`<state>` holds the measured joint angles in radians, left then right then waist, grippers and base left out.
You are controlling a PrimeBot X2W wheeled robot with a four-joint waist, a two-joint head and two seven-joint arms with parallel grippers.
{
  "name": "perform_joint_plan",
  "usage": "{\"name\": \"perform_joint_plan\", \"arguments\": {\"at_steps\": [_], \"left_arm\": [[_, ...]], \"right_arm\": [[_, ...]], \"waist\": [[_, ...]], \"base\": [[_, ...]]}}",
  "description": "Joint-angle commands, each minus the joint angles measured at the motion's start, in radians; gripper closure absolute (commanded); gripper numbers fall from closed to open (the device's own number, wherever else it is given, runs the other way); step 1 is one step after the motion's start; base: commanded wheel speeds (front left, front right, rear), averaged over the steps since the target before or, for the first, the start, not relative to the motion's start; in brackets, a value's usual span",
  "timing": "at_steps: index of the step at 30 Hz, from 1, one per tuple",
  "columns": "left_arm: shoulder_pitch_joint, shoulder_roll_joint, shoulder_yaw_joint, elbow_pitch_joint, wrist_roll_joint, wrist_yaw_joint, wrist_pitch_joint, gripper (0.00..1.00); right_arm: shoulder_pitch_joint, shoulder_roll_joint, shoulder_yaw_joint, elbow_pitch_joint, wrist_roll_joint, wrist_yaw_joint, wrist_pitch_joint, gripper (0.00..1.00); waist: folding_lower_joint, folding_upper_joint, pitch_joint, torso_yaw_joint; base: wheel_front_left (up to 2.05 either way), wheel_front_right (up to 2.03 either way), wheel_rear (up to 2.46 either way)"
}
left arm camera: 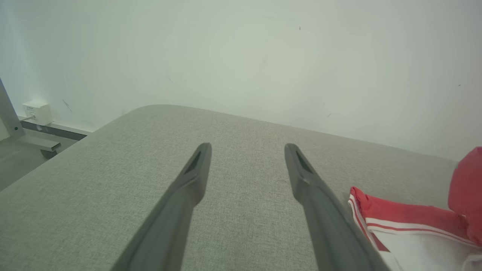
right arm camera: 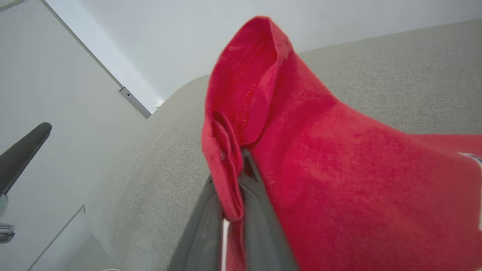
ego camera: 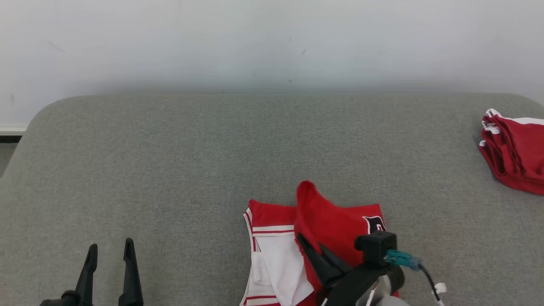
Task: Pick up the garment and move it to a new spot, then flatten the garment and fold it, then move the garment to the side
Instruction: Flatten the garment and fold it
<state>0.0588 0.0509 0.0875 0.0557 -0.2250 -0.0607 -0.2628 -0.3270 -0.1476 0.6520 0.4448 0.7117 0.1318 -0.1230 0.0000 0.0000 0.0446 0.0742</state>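
Left fingers (ego camera: pixel 110 244): parted wide and holding nothing. You see them low at the near left, tips pointing away over bare bench (ego camera: pixel 170 170), well apart from the cloth.
Left arm pose: low and nearly level with the bench top, judging by its wrist view. It looks parked, not working.
Garment (ego camera: pixel 272 214): red with white stripes, lying at the near middle of the bench. A white panel shows on its left half, and its right part stands up as a raised flap.
Step in hand: I judge it to be the fold — the flap is held above the flat part, ready to go across.
Right fingers (ego camera: pixel 312 245): closed tight on the edge of the red flap, with a fold of cloth pinched between them in the wrist view.
Right arm pose: it enters the head view from the near right, fingers angled up and to the left over the garment.
Next move: carry the flap leftward over the white panel and lay it down so the edges meet. Let go only once the cloth rests flat, or it may spring back.
Red pile (ego camera: pixel 514 153): folded red cloth at the far right edge, well apart — likely the side meant for your finished piece.
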Motion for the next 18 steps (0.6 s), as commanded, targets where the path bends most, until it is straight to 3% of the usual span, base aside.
{"name": "perform_joint_plan", "arguments": {"at_steps": [1, 12, 13, 14, 15, 18], "left_arm": [[-0.013, 0.0, 0.001, 0.005, -0.002, 0.001, -0.002, 0.0], [-0.032, -0.001, -0.016, 0.017, -0.008, 0.003, -0.002, 0.0], [-0.034, -0.001, -0.017, 0.019, -0.009, 0.003, -0.002, 0.0], [-0.035, 0.0, -0.018, 0.02, -0.01, 0.003, -0.002, 0.0], [-0.035, -0.001, -0.019, 0.02, -0.011, 0.004, -0.002, 0.0], [-0.032, -0.001, -0.023, 0.018, -0.013, 0.007, -0.002, 0.0]], "right_arm": [[0.008, 0.014, 0.005, 0.004, -0.01, -0.003, 0.004, 1.0], [-0.041, 0.089, 0.045, 0.108, -0.034, -0.003, -0.034, 1.0], [-0.046, 0.09, 0.049, 0.116, -0.037, -0.003, -0.047, 0.7], [-0.049, 0.092, 0.052, 0.125, -0.034, -0.003, -0.06, 0.05], [-0.051, 0.093, 0.057, 0.132, -0.027, -0.003, -0.065, 0.0], [-0.071, 0.093, 0.068, 0.124, -0.015, -0.003, -0.091, 0.0]], "waist": [[0.0, 0.0, 0.003, 0.011], [0.0, 0.0, 0.011, 0.041], [0.0, 0.0, 0.012, 0.042], [0.0, 0.0, 0.012, 0.043], [0.0, 0.0, 0.013, 0.041], [0.0, 0.0, 0.016, 0.034]], "base": [[0.0, 0.0, 0.0], [0.0, 0.0, 0.0], [0.0, 0.0, 0.0], [0.0, 0.0, 0.0], [0.0, 0.0, 0.0], [0.0, 0.0, 0.0]]}}
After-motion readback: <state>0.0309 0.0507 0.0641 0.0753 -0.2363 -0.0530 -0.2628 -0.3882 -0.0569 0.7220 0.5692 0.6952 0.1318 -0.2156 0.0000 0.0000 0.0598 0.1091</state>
